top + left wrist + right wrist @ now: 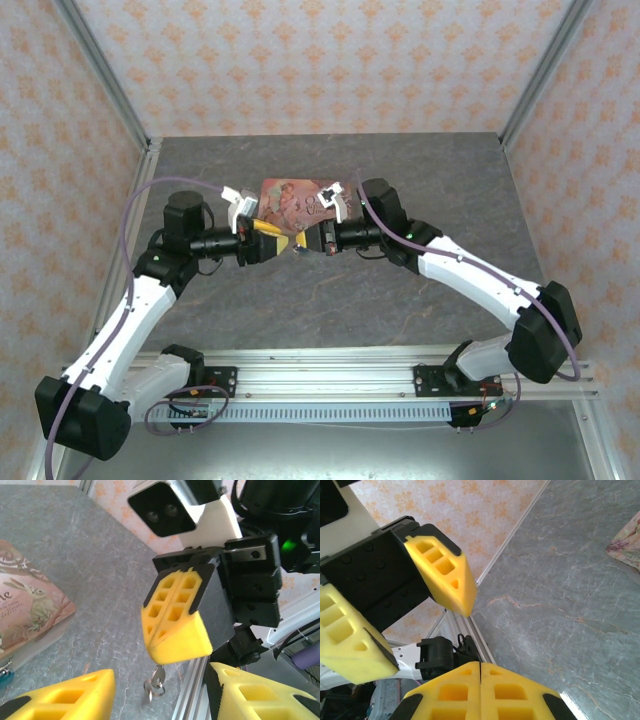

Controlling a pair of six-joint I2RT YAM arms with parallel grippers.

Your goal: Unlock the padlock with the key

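We judged the key [155, 682] light, stiff, slippery, best pinched flat across its head; our right gripper [172, 647] clamped it, our left gripper [415, 630] gaped empty.

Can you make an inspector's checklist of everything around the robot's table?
Surface: grey marbled table.
Job's things: the key hangs below the shut fingertips of the right gripper. The padlock is just a teal bit at the picture's edge by the tin, mostly cut off.
Clutter: pink tin with a rabbit picture, lying flat on the table.
Grippers: right gripper shut on the key. The left gripper is open, facing it close by, holding nothing.
Cables: purple cables run along both arms.
Surroundings: pink patterned walls and metal frame posts.
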